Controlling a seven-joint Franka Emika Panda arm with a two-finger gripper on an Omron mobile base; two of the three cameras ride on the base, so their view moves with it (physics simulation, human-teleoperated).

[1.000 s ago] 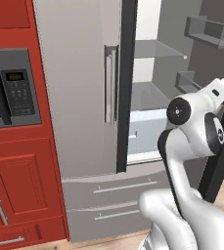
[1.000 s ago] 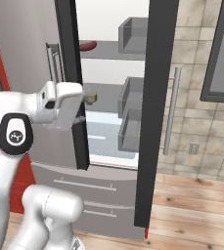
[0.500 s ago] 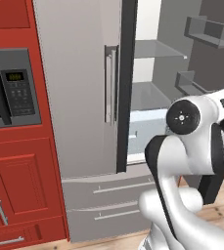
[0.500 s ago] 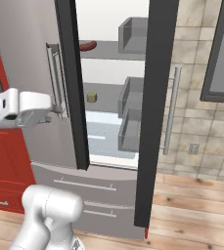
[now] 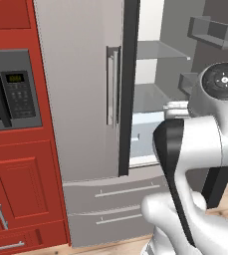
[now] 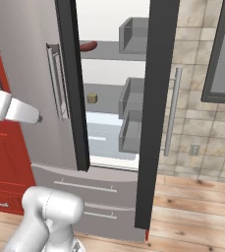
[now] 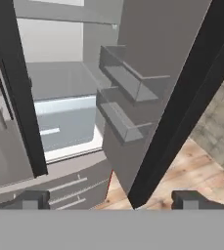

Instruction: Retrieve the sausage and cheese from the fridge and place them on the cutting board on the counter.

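The fridge (image 6: 33, 123) stands with its left door shut and its right door (image 6: 155, 113) swung wide open. In the right base view the reddish-brown sausage (image 6: 88, 47) lies on the upper shelf. Below it the small round cheese (image 6: 92, 98) sits on the middle shelf. My gripper (image 7: 111, 200) is open with nothing between its fingertips (image 7: 33, 199). It faces the fridge opening from outside, well short of the shelves. The open door's bins (image 7: 125, 80) lie straight ahead of it. The cutting board and the counter are out of view.
A black-and-grey microwave (image 5: 11, 92) sits in red cabinets (image 5: 21, 189) left of the fridge. The fridge drawers (image 5: 110, 204) are shut. The dark edge of the open door (image 7: 182, 107) crosses the hand view. Wooden floor (image 6: 197, 211) and a tiled wall (image 6: 197, 83) lie to the right. My white arm (image 5: 205, 144) blocks the lower right of the left base view.
My arm has swung left and back from the fridge opening. In the right base view its white end went from in front of the shut left door's edge to the picture's left edge.
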